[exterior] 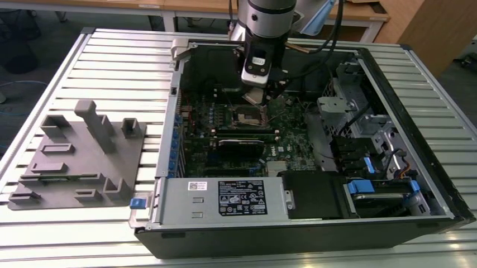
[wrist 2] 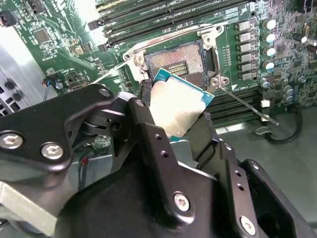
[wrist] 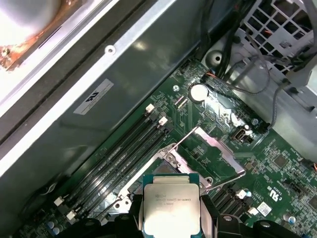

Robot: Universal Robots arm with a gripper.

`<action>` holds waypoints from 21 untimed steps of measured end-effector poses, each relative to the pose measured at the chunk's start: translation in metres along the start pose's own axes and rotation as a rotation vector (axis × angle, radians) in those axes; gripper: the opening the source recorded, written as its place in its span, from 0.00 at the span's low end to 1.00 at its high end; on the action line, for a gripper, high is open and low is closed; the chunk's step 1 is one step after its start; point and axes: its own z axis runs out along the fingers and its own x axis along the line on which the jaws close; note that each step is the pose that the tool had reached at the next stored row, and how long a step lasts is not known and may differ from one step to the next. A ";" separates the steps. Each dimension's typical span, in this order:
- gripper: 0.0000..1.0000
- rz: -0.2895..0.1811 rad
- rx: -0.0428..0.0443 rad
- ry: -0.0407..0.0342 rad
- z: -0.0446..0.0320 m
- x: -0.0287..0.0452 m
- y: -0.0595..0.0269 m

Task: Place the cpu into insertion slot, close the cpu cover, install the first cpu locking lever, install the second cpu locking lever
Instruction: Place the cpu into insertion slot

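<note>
My gripper [exterior: 256, 94] hangs inside the open computer case, shut on the cpu [wrist 2: 181, 106], a flat silver-topped square chip held by its edges between the black fingers [wrist 2: 144, 116]. The first wrist view shows the same cpu [wrist: 171, 208] tilted just above the board. The insertion slot [wrist 2: 176, 62] lies bare right beyond the chip, its contact field exposed; in the exterior view the slot [exterior: 248, 116] is just below the gripper. The cpu cover [wrist: 215, 148] stands swung up, off the slot. Two thin locking levers [wrist 2: 246, 103] [wrist 2: 110, 73] stick out free at either side.
Long black memory slots [wrist: 124, 146] run beside the socket. The case wall [wrist: 124, 74] rises close behind it, and a drive cage with cables [exterior: 358, 120] fills the exterior view's right. A power supply box [exterior: 223, 198] sits at the front, and a grey fixture tray [exterior: 75, 156] lies outside the case.
</note>
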 end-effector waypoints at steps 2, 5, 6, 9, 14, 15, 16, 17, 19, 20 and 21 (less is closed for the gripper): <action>0.54 0.001 0.0000 -0.0001 0.0000 0.0000 0.0000; 0.54 0.001 -0.0001 -0.0002 0.0000 0.0000 0.0000; 0.54 0.001 -0.0001 -0.0002 0.0000 0.0000 0.0000; 0.54 0.001 0.0000 -0.0002 0.0000 0.0000 0.0000; 0.54 0.002 -0.0001 -0.0003 0.0000 0.0000 0.0000; 0.54 0.004 -0.0001 -0.0004 0.0000 0.0000 0.0000; 0.54 0.007 -0.0002 -0.0007 0.0000 0.0000 0.0000; 0.54 0.013 -0.0003 -0.0013 0.0000 0.0000 0.0000; 0.54 0.030 -0.0006 -0.0028 0.0001 0.0000 0.0000; 0.54 0.041 -0.0008 -0.0037 0.0002 0.0000 0.0000; 0.54 0.054 -0.0011 -0.0049 0.0002 0.0000 0.0000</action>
